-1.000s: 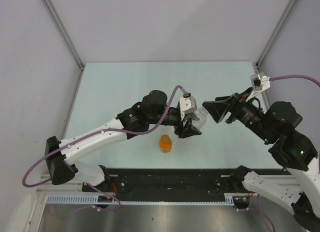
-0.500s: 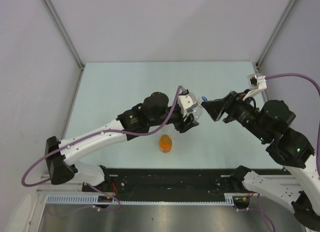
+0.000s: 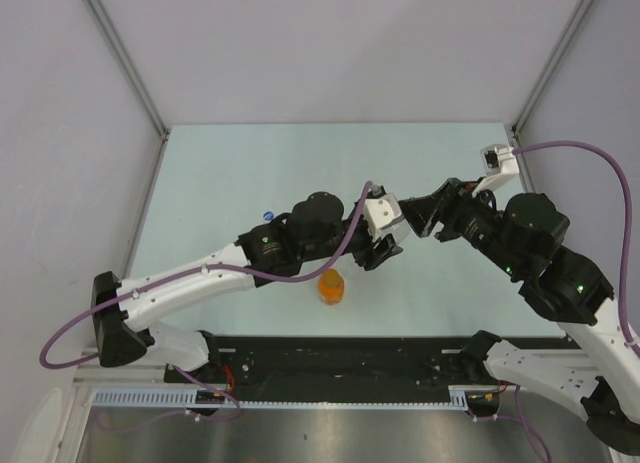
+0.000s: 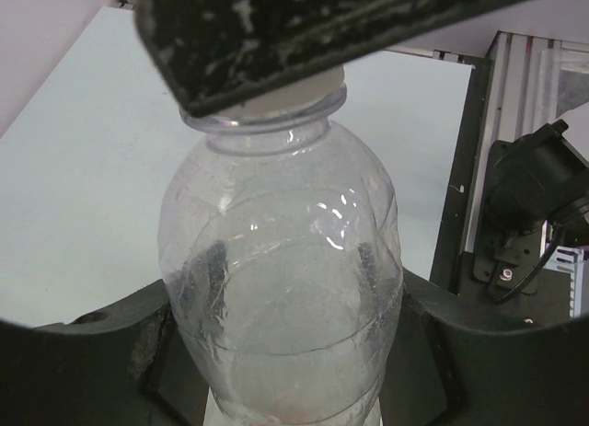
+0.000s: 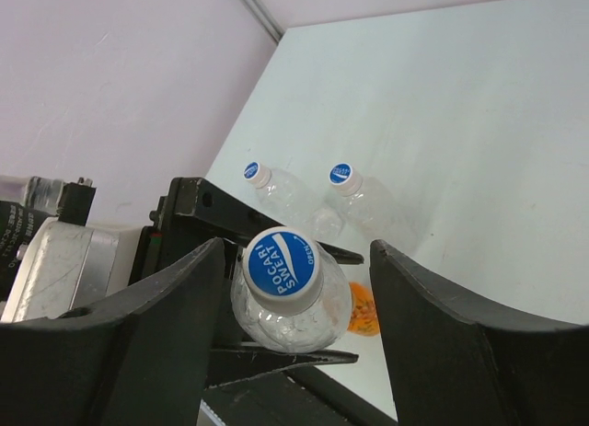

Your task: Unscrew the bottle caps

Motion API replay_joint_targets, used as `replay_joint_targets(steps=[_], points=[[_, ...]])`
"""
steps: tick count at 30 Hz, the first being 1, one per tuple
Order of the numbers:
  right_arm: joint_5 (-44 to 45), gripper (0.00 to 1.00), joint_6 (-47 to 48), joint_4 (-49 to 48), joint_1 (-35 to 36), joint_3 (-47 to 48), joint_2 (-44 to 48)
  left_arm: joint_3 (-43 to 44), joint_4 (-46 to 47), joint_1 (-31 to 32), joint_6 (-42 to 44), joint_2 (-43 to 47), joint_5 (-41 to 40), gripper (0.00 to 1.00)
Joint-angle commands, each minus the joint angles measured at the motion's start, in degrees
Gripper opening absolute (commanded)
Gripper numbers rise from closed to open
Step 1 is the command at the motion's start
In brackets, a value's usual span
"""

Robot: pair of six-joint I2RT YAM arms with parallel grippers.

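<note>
Above the bench (image 3: 230, 173), the left end effector (image 3: 384, 247) clenches a clear bottle (image 4: 281, 279); the right end effector (image 5: 296, 302) has moved in, closing, straddling (not yet touching) its blue cap (image 5: 282, 259), ready to unscrew.

The table (image 3: 250, 163) is a pale green surface. Three things rest on it. An orange bottle (image 3: 331, 286) sits just on the near side of the left gripper (image 3: 383, 249), apart from it and, from above, apparently upright. Out to that gripper's left, and beyond it as seen from the right gripper (image 3: 412, 216), stand a clear bottle (image 5: 287, 196) and a second clear bottle (image 5: 373, 208) close beside each other. Each wears a blue cap (image 5: 253, 172) with a white mark. From overhead only one of these two shows.
</note>
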State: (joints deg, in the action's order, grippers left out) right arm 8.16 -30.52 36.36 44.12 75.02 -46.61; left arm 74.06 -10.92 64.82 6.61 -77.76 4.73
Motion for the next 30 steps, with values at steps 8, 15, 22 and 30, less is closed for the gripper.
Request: replay_joint_targets(steps=[8,15,22,30], points=[[-0.16,0.40,-0.94,-3.40,0.35,0.03,-0.50,2.75,0.37,1.01,2.18,0.85,-2.89,0.00],[-1.66,0.00,1.33,-3.40,0.35,0.03,0.03,2.67,0.28,1.01,2.09,1.11,0.26,0.00],[-11.83,0.00,8.36,-7.53,0.44,0.03,3.10,0.56,2.30,0.66,1.65,4.54,24.51,0.00],[-26.95,0.00,16.45,-10.43,0.27,0.12,6.09,1.69,8.02,-1.10,-6.26,4.02,53.78,0.00]])
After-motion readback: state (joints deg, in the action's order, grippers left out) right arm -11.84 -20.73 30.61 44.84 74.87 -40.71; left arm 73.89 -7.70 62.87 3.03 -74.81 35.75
